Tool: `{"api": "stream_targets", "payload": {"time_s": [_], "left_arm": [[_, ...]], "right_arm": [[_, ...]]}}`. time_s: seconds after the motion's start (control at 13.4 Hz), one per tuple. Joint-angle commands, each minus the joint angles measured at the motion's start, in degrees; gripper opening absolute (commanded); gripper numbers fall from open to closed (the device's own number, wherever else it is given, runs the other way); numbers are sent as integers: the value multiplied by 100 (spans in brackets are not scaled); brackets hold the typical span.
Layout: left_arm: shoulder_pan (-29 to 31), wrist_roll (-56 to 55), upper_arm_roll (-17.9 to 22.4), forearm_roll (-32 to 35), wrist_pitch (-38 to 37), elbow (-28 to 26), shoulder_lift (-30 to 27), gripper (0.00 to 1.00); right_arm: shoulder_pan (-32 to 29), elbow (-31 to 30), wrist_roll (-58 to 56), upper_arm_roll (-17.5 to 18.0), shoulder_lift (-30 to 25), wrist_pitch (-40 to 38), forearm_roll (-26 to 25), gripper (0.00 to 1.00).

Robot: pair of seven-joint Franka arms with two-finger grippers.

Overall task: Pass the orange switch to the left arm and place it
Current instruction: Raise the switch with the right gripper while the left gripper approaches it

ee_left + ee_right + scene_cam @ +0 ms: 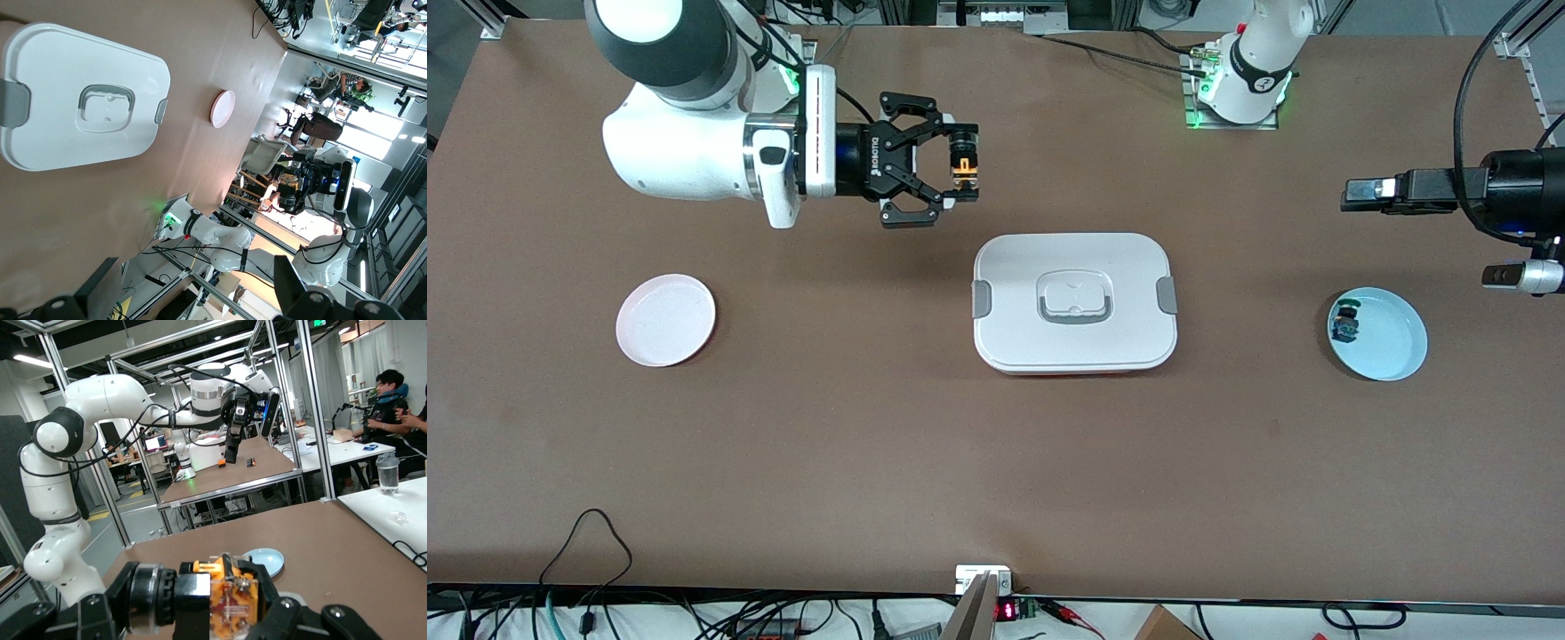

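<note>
My right gripper [959, 165] is shut on the orange switch [963, 166] and holds it in the air over bare table, off the box's corner toward the right arm's end. The right wrist view shows the switch [230, 599] clamped between the fingers. The white box [1074, 302] lies shut at the table's middle and also shows in the left wrist view [80, 100]. My left gripper [1359, 192] is open and empty, in the air over the table toward the left arm's end, beside the blue plate. Its fingers [100, 287] stand wide apart.
A blue plate [1387, 342] at the left arm's end holds a green-capped switch [1345, 322]. A pink plate [665, 320] lies at the right arm's end. Cables and a small display run along the table's near edge.
</note>
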Motion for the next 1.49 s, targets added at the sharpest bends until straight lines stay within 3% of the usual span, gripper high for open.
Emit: {"api": "stream_targets", "payload": {"time_s": [0.0,0.15,0.37,0.52,0.67,0.82,1.12,1.41], "left_arm": [[-20,17,-72,-668,280,-353,-55,100],[-125,-9,-212,-889,632,-399,-73,100],[-143,-36,-774,-1433,1072,-679,-82,100],[-143,-53,-1222,-1558,1694,-768,-99,100],[-152,-106,-1713,-1725,2336,-786,-73,100],[-152,-692,-2162,-1734,2593,-769,-99,100],[-100,-556,-2752,-1734,3260,-1381,-362,100],[103,-238,-2771,-1926,3060,-2190,-792,100]], "right_arm": [[260,-80,-391,3,-64,495,705,0],[436,-80,-550,3,-20,725,1145,0],[603,-72,-551,12,-20,919,1496,0],[752,-72,-551,12,15,1059,1849,0],[884,-45,-542,38,50,1174,1894,0],[1024,-19,-542,47,76,1183,2113,0],[1096,8,-577,248,76,1350,1939,0],[1078,95,-683,258,68,1605,1578,0]]}}
